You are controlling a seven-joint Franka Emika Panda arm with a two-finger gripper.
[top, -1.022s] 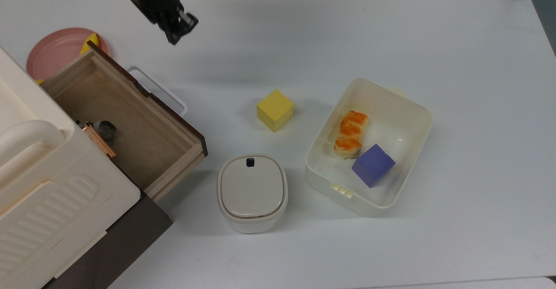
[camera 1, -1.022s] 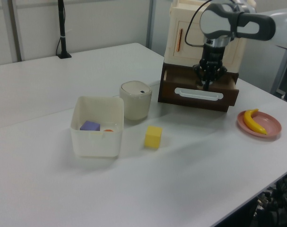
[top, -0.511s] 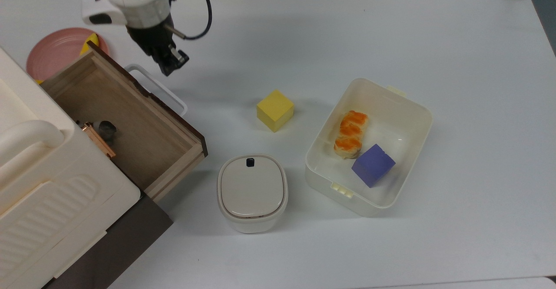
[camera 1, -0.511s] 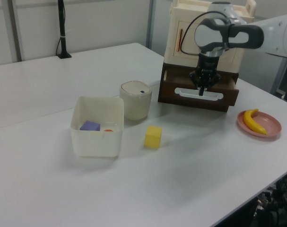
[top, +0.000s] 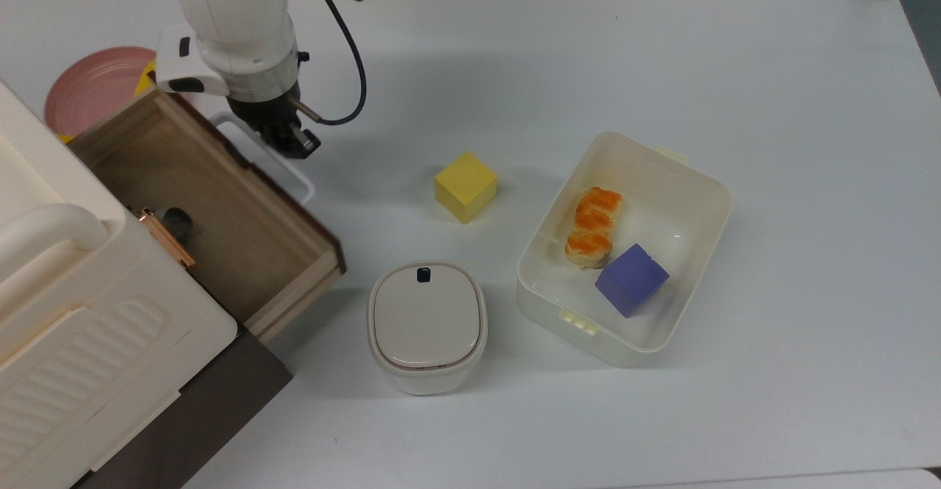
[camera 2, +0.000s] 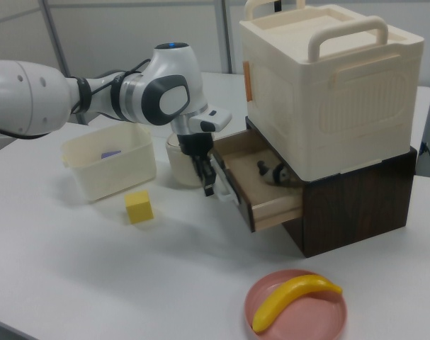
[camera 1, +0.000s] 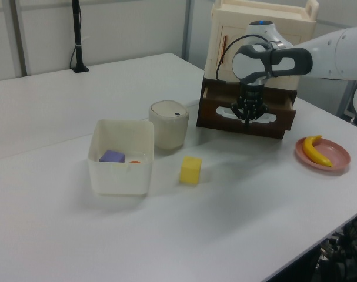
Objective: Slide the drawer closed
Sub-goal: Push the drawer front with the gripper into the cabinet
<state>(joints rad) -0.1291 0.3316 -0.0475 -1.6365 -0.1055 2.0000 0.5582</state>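
The drawer [top: 242, 217], a light-wood box with a dark brown front panel [camera 1: 266, 124], stands pulled out of the cabinet at the top view's left. Its white loop handle [top: 301, 184] runs along the front. My gripper [top: 298, 147] is shut with nothing in it, pointing down, and presses against the handle and front panel near the middle. In the left view the gripper [camera 1: 247, 119] hangs in front of the panel's middle. In the right view the gripper [camera 2: 208, 188] sits at the drawer's [camera 2: 261, 191] front. A small dark object [top: 179, 218] lies inside the drawer.
The cream cabinet body [top: 73, 327] sits over the drawer. A yellow cube [top: 465, 186], a lidded cream pot [top: 426, 323] and a cream tub [top: 706, 195] holding a pastry and a purple cube stand to the top view's right. A pink plate [top: 88, 88] carries a banana [camera 2: 292, 297].
The arm came down from the far table edge to the drawer front. Its gripper now touches the handle, and the drawer has slid slightly inward.
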